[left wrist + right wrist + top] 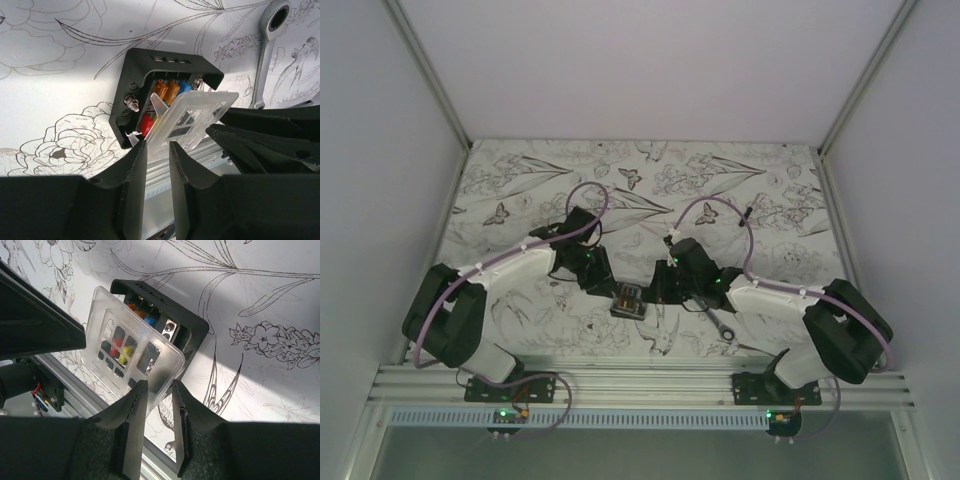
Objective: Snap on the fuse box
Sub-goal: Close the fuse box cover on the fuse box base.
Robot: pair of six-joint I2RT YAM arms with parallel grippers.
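We look down on a surface (500, 185) printed all over with black line drawings of flowers, butterflies and birds on white. Plain pale walls (650, 60) close it in at the back and on both sides. Metal posts (428, 75) rise at the rear corners, and a ribbed aluminium rail (640, 385) runs along the near edge. The fuse box (628, 300) lies close to that rail, about midway across. Its orange, blue, red and yellow fuses show under a clear lid (195, 115) that stands tilted up off the black housing. The right pincer (156, 387) is drawn nearly together, pinching a rounded corner of the lid. The left pincer (156, 145) stands narrowly parted at another corner of the lid; we cannot tell whether it grips. A silver wrench (722, 323) lies near the box on its right.
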